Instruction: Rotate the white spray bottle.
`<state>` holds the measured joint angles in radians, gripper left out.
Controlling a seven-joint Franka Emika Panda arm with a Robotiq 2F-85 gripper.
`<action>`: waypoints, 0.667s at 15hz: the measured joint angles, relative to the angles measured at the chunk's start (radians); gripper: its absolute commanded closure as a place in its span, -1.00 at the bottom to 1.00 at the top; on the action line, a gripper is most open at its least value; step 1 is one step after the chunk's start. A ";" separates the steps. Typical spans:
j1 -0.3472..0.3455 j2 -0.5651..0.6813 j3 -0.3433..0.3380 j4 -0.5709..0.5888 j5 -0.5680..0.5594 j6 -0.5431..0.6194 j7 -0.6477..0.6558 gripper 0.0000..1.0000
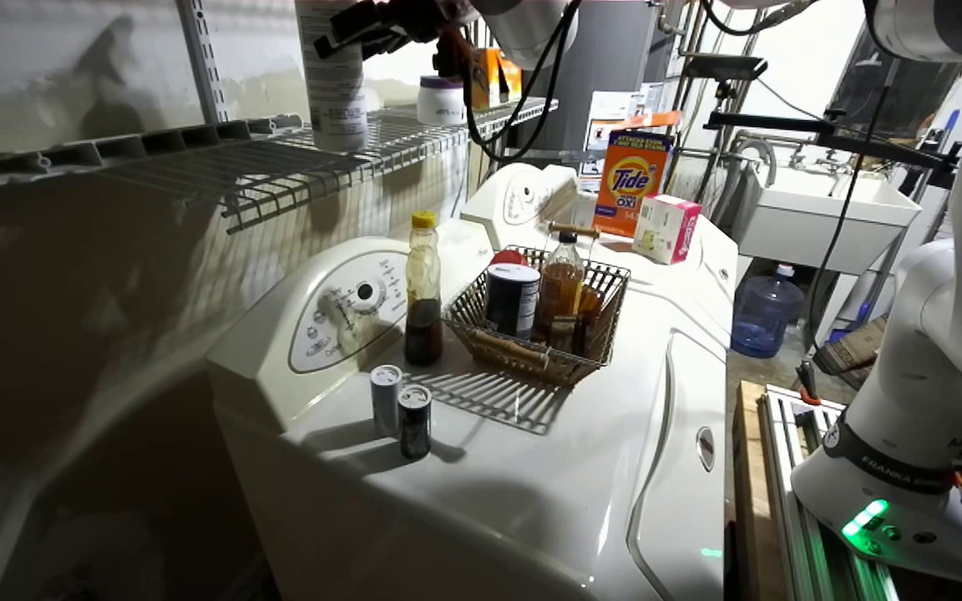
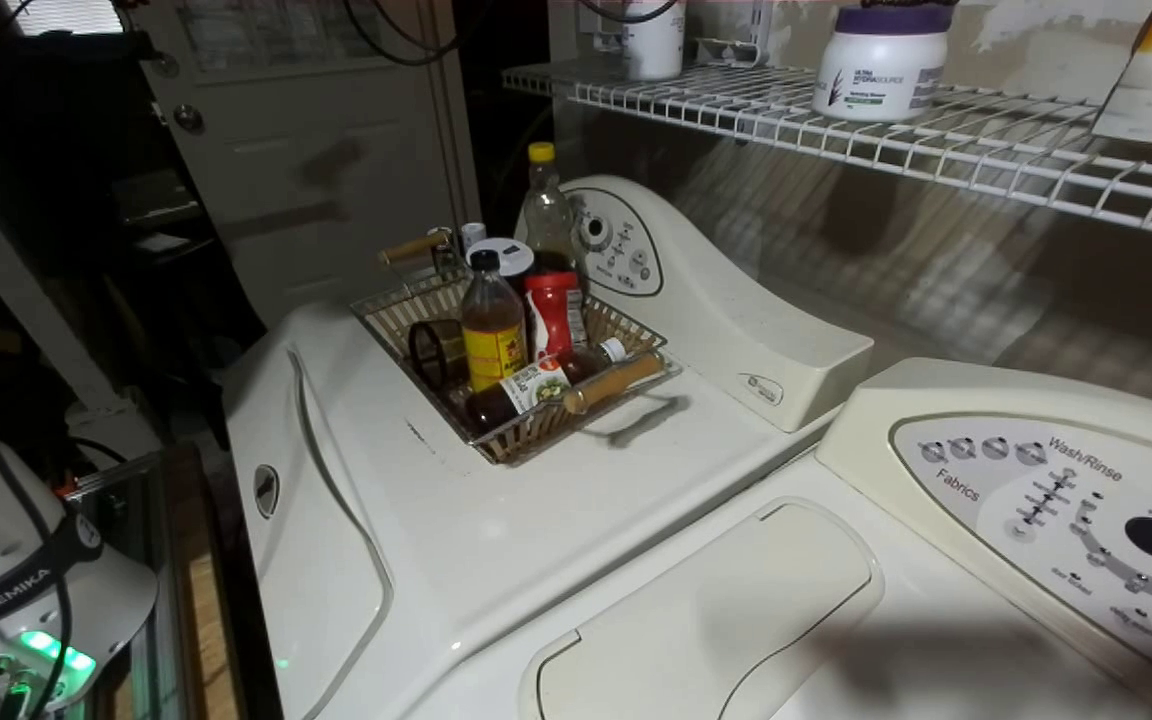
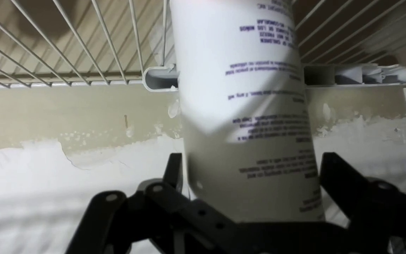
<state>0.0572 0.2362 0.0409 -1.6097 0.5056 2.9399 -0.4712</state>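
The white spray bottle (image 1: 337, 104) stands upright near the end of the wire shelf (image 1: 281, 188). Its lower part also shows in an exterior view (image 2: 654, 42). It fills the middle of the wrist view (image 3: 245, 106), with rows of dark print that read upside down. Its top is cut off or hidden in all views. My gripper (image 1: 356, 37) is at the bottle's upper part. In the wrist view its fingers (image 3: 253, 165) are spread wide, one on each side of the bottle, with a thin gap at the left finger and the right finger very close or touching.
A white jar with a purple lid (image 2: 881, 65) stands further along the shelf, then an orange box (image 1: 498, 77). Below, a wire basket of bottles (image 1: 531, 359), a yellow-capped bottle (image 1: 424, 292) and two small shakers (image 1: 415, 421) stand on the white machine (image 1: 514, 501).
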 measured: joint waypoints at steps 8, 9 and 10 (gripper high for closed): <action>-0.001 0.028 -0.003 0.031 0.000 0.005 0.012 -0.03; -0.003 0.028 -0.003 0.035 0.000 -0.003 0.011 -0.03; -0.007 0.029 -0.002 0.040 0.000 -0.014 0.009 -0.03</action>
<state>0.0505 0.2648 0.0389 -1.5701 0.5053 2.9264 -0.4626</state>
